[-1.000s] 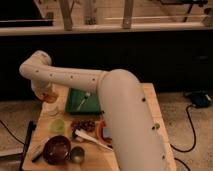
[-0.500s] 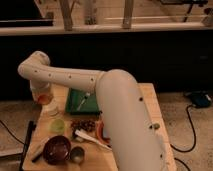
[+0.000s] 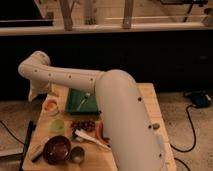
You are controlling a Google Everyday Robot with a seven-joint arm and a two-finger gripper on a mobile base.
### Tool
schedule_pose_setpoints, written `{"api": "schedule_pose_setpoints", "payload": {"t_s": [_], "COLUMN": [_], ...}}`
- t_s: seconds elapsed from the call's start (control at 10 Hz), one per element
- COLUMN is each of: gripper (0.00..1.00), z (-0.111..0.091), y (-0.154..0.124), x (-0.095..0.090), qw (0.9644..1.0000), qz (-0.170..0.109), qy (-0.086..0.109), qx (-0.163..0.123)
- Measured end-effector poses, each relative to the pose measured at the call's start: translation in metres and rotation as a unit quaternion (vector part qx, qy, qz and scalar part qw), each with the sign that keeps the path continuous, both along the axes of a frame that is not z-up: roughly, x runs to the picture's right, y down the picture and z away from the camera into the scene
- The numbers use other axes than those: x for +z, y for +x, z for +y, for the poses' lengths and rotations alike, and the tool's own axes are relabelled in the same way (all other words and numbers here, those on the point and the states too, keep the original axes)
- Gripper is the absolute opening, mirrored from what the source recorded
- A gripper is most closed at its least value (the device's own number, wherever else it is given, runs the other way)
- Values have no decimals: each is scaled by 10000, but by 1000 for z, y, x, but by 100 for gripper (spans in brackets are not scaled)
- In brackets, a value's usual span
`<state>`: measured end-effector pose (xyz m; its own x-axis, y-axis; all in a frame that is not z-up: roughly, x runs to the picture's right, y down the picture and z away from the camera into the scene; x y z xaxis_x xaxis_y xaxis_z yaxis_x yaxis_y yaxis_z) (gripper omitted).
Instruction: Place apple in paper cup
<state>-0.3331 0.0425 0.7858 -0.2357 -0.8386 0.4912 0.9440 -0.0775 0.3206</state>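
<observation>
The white paper cup (image 3: 50,108) stands on the wooden table (image 3: 145,100) near its left edge. The orange-red apple (image 3: 50,104) shows in the cup's mouth. My gripper (image 3: 36,93) hangs from the bent white arm (image 3: 75,77), just left of the cup and a little above it. It is apart from the apple.
A pale green cup (image 3: 57,125) stands just in front of the paper cup. A brown bowl (image 3: 56,149) and a grey metal cup (image 3: 76,154) are at the front left. A green tray (image 3: 82,100), dark brown clustered food (image 3: 82,124) and a white spoon (image 3: 92,139) lie mid-table.
The gripper was right over the paper cup with the apple at its tip. Now it has opened, and the apple sits in the cup.
</observation>
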Motion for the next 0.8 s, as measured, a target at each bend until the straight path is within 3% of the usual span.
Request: {"api": "schedule_pose_setpoints", "payload": {"t_s": [0.8], "gripper": [80], "z": [-1], "y": [4], "x": [2], "qw": [10000], "qz": [-3], "qy": [-39], "qx": [-6]}}
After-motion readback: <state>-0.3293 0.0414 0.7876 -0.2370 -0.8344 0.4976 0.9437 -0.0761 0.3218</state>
